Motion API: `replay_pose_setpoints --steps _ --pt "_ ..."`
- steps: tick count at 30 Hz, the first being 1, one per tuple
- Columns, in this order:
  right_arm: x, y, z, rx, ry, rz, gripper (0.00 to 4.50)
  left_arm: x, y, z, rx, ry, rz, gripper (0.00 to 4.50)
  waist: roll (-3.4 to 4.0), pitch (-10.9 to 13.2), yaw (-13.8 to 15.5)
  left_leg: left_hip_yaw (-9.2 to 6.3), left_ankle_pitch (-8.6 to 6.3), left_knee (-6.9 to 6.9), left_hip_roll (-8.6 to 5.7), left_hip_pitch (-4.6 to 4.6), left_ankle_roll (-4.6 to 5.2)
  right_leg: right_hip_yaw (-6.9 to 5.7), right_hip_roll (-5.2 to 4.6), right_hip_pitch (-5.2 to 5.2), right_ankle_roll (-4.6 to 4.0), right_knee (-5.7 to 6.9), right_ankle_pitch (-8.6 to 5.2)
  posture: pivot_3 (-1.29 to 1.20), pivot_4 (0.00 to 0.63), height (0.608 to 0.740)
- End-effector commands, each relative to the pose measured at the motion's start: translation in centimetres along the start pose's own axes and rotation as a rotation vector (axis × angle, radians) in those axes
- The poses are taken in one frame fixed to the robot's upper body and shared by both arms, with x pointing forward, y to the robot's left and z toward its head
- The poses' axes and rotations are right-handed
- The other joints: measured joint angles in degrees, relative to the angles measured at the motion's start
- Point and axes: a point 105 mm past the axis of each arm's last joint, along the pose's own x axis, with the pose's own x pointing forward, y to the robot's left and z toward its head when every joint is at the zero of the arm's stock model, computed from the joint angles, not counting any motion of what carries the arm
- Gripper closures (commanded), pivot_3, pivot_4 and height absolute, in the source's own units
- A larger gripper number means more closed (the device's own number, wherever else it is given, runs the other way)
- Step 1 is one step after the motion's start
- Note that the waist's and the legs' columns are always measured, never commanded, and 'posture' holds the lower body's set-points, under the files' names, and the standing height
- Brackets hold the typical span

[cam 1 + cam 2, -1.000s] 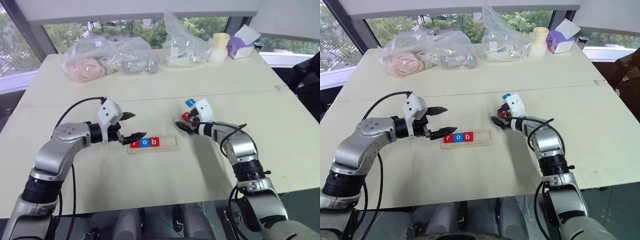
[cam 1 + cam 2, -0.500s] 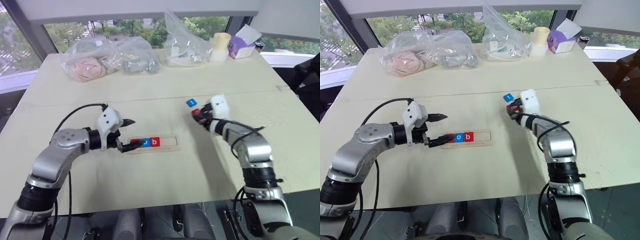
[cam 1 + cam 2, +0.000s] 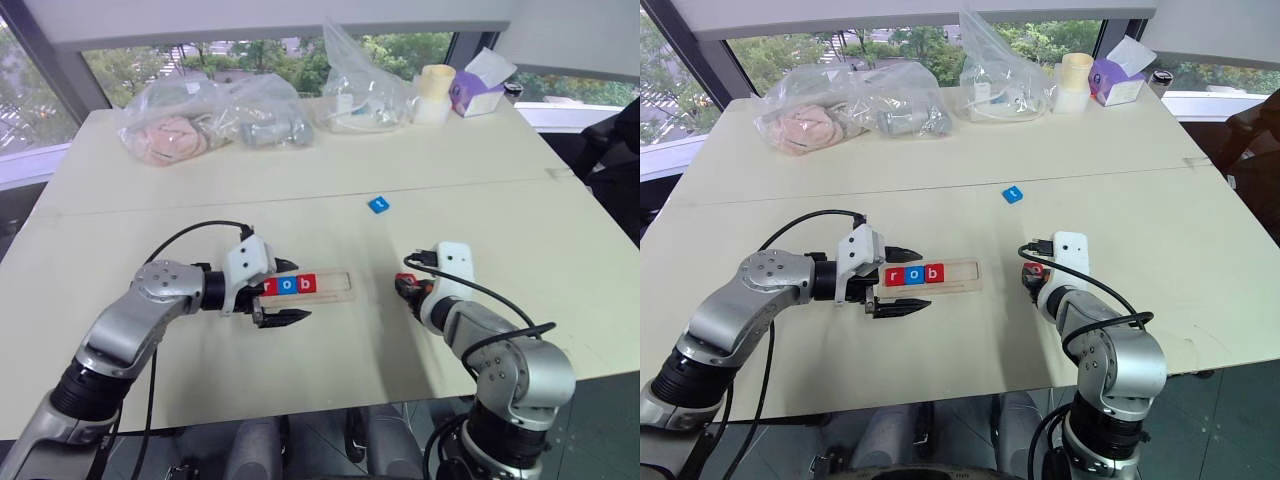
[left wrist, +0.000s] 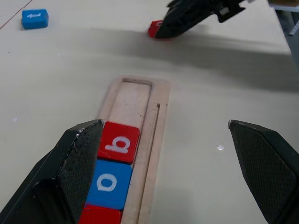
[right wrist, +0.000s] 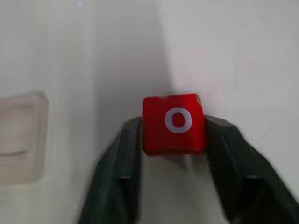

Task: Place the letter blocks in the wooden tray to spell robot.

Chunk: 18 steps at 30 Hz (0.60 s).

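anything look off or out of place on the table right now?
Nothing damaged or spilled. The tray holds r, o, b squarely; the right gripper grips the red o block, and the blue block lies loose farther back, not yet placed.

Two arms in brushed silver-grey metal shells, black ribbed rings at the joints. White boxy camera housing on each wrist. Black cable looping from left forearm to the housing behind left gripper (image 3: 282,293); similar black cable curling behind right gripper (image 3: 408,290). Fingers (image 4: 77,161) matte black, wedge-shaped, finely textured pads, tapering to points.
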Motion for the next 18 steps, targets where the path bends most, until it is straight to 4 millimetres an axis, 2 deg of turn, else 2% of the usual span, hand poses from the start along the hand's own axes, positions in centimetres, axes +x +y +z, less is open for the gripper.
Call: replay_pose_setpoints --steps 1,2,3,7,9,10,12,15,18 --pt "-0.7 0.4 0.2 0.000 -0.018 0.003 0.94 -0.2 0.0 0.5 0.042 -0.006 -0.006 0.00 0.00 0.00 0.07 0.01 0.00 -0.03 -0.01 -0.02 0.00 0.00 -0.01 0.00 0.00 -0.05 0.00 0.00 0.150 0.740" --pt "-0.8 0.3 0.6 -0.016 -0.034 0.005 0.39 -0.3 0.0 0.5 0.041 -0.004 -0.005 0.00 0.00 0.00 0.08 0.01 0.00 -0.03 -0.01 -0.05 0.00 0.00 -0.01 0.00 0.01 -0.08 0.00 0.00 0.150 0.740" --pt "-0.9 0.1 1.1 -0.028 -0.057 0.003 0.06 -0.3 0.0 0.5 0.040 -0.002 -0.004 0.00 0.00 0.00 0.11 0.01 0.00 -0.03 -0.02 -0.06 0.00 0.00 -0.01 0.00 0.01 -0.12 0.00 0.00 0.150 0.740" --pt "-1.2 -2.2 5.1 -0.230 -0.226 0.009 0.06 -0.4 0.2 0.5 0.037 0.004 -0.002 0.00 0.01 0.01 0.12 0.03 0.00 -0.03 -0.08 -0.24 0.00 0.00 -0.07 -0.01 0.07 -0.35 0.04 0.00 0.150 0.740" --pt "-1.3 -1.7 6.4 -0.290 -0.295 0.171 0.06 -0.7 0.2 0.4 0.040 0.018 -0.022 0.00 -0.01 0.01 0.02 0.09 0.00 -0.03 -0.12 -0.31 0.00 0.00 -0.04 0.03 0.15 -0.58 0.09 0.00 0.150 0.740" --pt "-1.9 -1.2 6.9 -0.402 -0.329 0.327 0.06 -1.2 -0.1 0.4 0.043 0.027 -0.053 0.00 -0.03 0.02 -0.10 0.11 0.00 -0.03 -0.12 -0.33 0.00 0.00 -0.03 0.03 0.16 -0.60 0.10 0.00 0.150 0.740" --pt "-2.5 -2.0 5.7 -0.595 -0.248 0.536 0.06 -1.8 -0.5 0.6 0.057 0.042 -0.104 0.00 -0.03 0.04 -0.01 0.11 -0.01 -0.18 -0.12 -0.33 0.03 0.00 0.02 0.00 0.17 -0.65 0.09 0.00 0.150 0.740" --pt "-2.2 -4.3 5.0 -0.743 -0.142 0.633 0.06 -2.6 -0.9 0.5 0.088 0.086 -0.161 0.00 -0.10 0.05 0.18 0.08 0.00 -0.50 -0.16 -0.26 0.05 0.00 0.07 0.00 0.21 -0.81 0.04 0.00 0.150 0.740" --pt "-1.5 -5.5 4.5 -0.863 -0.097 0.714 0.06 -3.0 -0.7 1.3 0.105 0.071 -0.156 0.00 -0.14 0.08 -0.01 0.13 0.01 -0.53 -0.16 -0.24 0.06 0.00 0.10 -0.01 0.21 -0.81 0.05 0.00 0.150 0.740"
